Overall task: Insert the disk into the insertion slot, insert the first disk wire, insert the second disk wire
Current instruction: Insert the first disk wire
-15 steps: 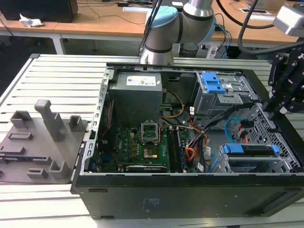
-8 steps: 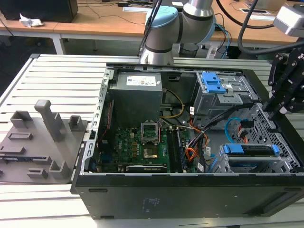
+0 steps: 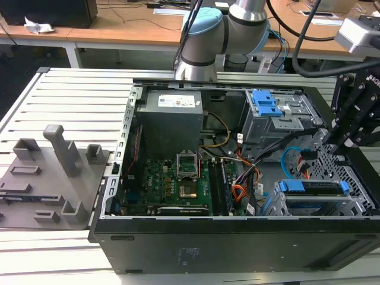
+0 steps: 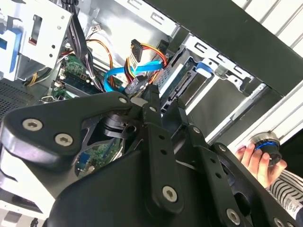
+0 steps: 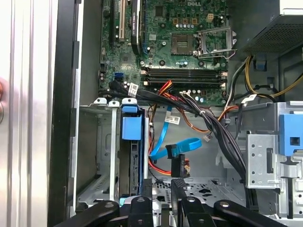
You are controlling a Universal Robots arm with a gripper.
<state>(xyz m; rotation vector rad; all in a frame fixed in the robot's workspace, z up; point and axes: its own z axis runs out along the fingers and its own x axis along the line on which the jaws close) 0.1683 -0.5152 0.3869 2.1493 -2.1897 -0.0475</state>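
The disk [image 3: 312, 187], silver in a bright blue caddy, sits inside the insertion slot [image 3: 359, 199], the low perforated grey cage at the case's front corner on the exterior view's right. In the first wrist view the disk [image 5: 131, 161] stands edge-on in that cage [image 5: 97, 161]. Beside it, apart from the disk, lie the first disk wire [image 5: 179, 166], red and orange with a dark plug, and the looping blue second disk wire [image 5: 177, 147]. My gripper [image 5: 162, 185] hovers just over these plugs, open, with nothing between its fingers. Both wires [image 4: 142, 66] appear beyond the fingertips [image 4: 152, 92].
A taller grey bay with blue latches [image 3: 270, 116] stands behind the cage. Black cable bundles [image 5: 208, 123] cross from the motherboard [image 3: 172, 178] toward it. A person's hand [image 4: 258, 163] holds a round knob outside the case. Grey fixtures [image 3: 53, 172] sit on the table at the exterior view's left.
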